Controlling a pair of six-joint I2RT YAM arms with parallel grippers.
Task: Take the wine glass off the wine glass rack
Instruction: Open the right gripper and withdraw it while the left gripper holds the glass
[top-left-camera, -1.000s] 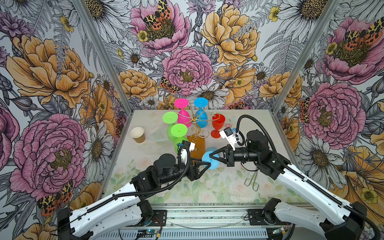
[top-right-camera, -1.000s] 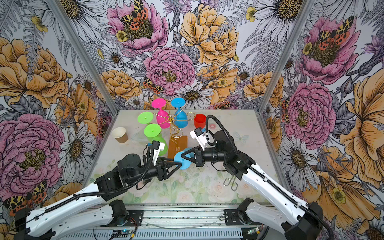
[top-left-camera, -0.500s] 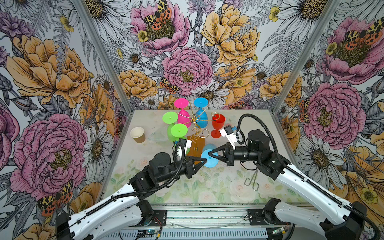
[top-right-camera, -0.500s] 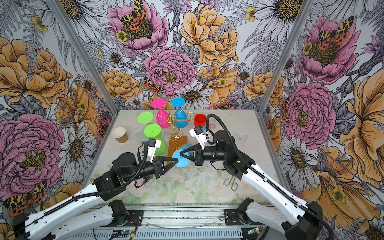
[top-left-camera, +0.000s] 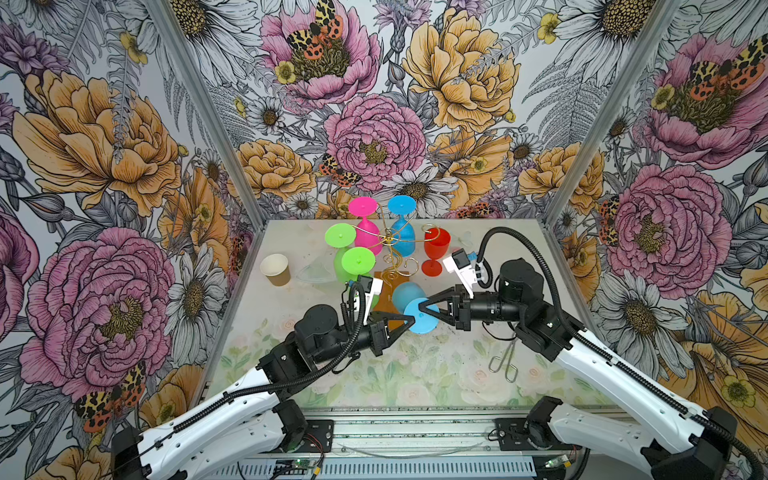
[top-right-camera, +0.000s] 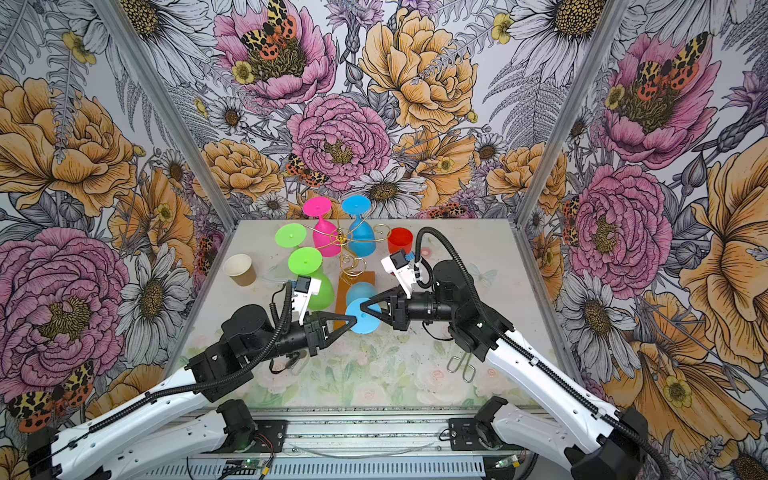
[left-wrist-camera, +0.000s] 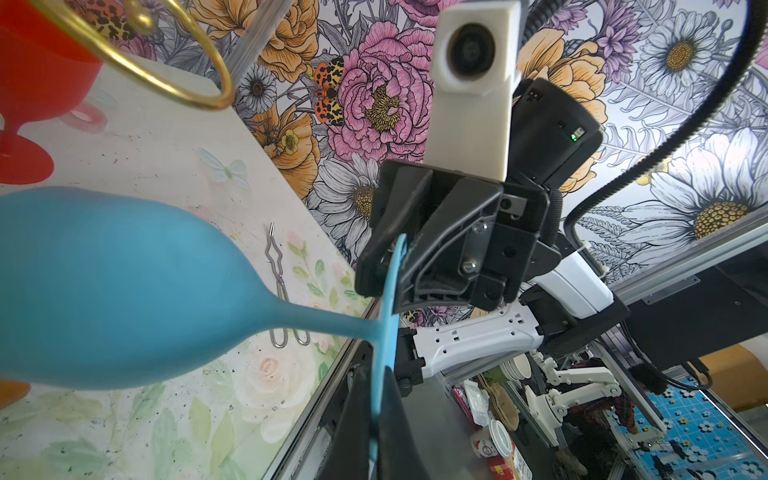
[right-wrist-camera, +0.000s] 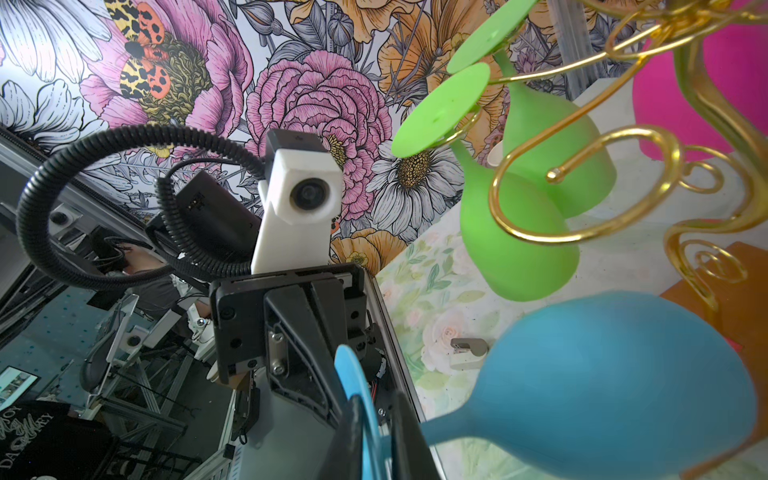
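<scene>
Wine glass (top-left-camera: 406, 293), blue, clear of wine glass rack (top-left-camera: 383, 297), tipped sideways over counter (top-left-camera: 415, 374), between both hands. Left hand (top-left-camera: 409, 322) clenched on foot rim. Right hand (top-left-camera: 422, 309) straddles opposite rim; grip loosening.

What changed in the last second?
The left gripper eased up to the foot of the blue wine glass and closed on its rim, opposite the right gripper, which still straddles that foot but has begun to loosen. The wine glass rack and the hanging glasses stayed put.
</scene>
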